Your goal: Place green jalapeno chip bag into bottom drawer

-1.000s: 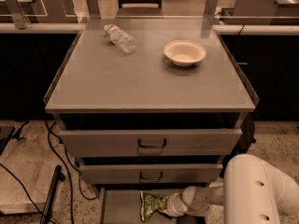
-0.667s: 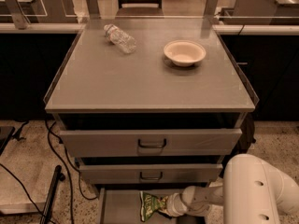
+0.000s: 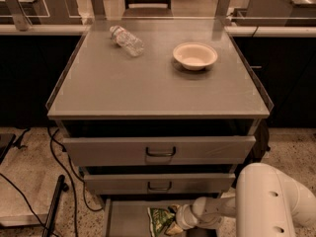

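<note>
The green jalapeno chip bag (image 3: pixel 161 219) lies in the open bottom drawer (image 3: pixel 123 220), a shallow grey tray at the bottom edge of the camera view. My gripper (image 3: pixel 174 222) reaches in from the right, low over the drawer, right at the bag's right side and touching it. My white arm (image 3: pixel 266 201) fills the lower right corner.
Two wider handled drawers (image 3: pixel 159 151) sit above, slightly pulled out. On the cabinet top (image 3: pixel 148 88) lie a clear plastic bottle (image 3: pixel 127 40) and a pale bowl (image 3: pixel 195 55). Black cables (image 3: pixel 29 191) trail over the floor at the left.
</note>
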